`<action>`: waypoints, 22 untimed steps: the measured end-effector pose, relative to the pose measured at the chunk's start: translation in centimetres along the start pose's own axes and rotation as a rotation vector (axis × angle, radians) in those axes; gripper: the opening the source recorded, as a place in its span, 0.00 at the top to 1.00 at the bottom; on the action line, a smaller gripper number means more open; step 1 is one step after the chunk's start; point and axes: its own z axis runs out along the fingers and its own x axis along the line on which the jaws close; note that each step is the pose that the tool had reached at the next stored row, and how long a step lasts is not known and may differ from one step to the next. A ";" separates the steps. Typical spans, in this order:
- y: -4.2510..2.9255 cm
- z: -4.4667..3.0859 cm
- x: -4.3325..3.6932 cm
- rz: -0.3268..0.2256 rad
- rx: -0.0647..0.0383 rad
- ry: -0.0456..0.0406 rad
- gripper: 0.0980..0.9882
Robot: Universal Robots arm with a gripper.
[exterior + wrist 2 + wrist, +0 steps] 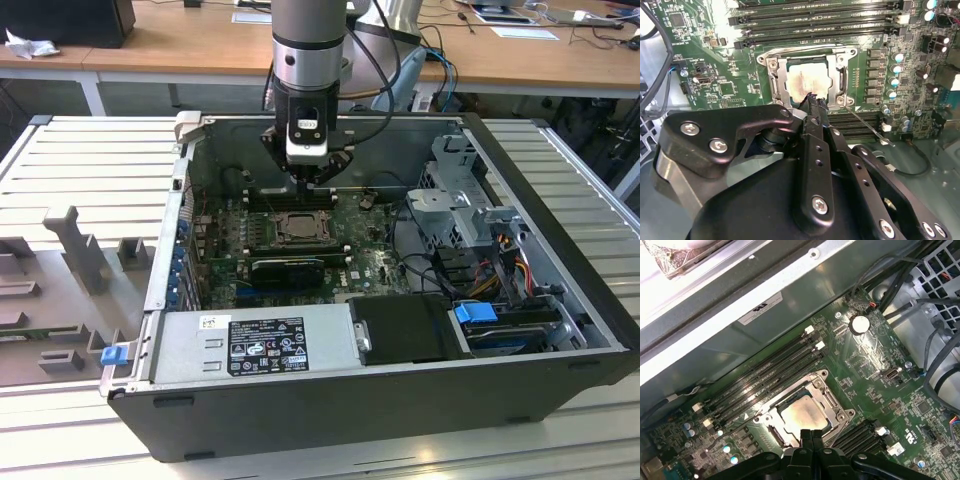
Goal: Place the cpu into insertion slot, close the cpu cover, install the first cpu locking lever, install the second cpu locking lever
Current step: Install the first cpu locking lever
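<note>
The cpu (807, 82) lies flat in the insertion slot (807, 50), its pale metal top facing up. The silver cpu cover (842, 80) lies down around it, framing the chip through its window. A thin metal locking lever (865, 125) sticks out at a slant from one corner of the socket. My gripper (812, 100) hangs just above the socket's edge, shut, with nothing between the fingers. In the first wrist view the gripper (811, 434) is at the rim of the cover (832, 402), beside the cpu (802, 415). In the exterior view the gripper (312, 180) hovers over the socket (297, 228).
Long black memory slots (815, 20) run along both sides of the socket. A black graphics card (288, 268) lies nearer the power supply (255, 340). The drive cage (460, 200) and cables are on the exterior view's right. The case wall (740, 300) rises close behind the board.
</note>
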 end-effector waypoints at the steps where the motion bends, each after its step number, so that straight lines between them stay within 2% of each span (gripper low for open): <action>1: 0.00 0.00 0.00 -0.002 0.000 0.0001 0.99; 16: 0.00 0.00 0.00 -0.061 -0.001 0.0017 0.99; 20: -0.19 -0.01 0.24 -0.069 -0.001 0.0019 0.99; 22: -0.21 0.01 0.26 -0.104 -0.002 0.0029 0.99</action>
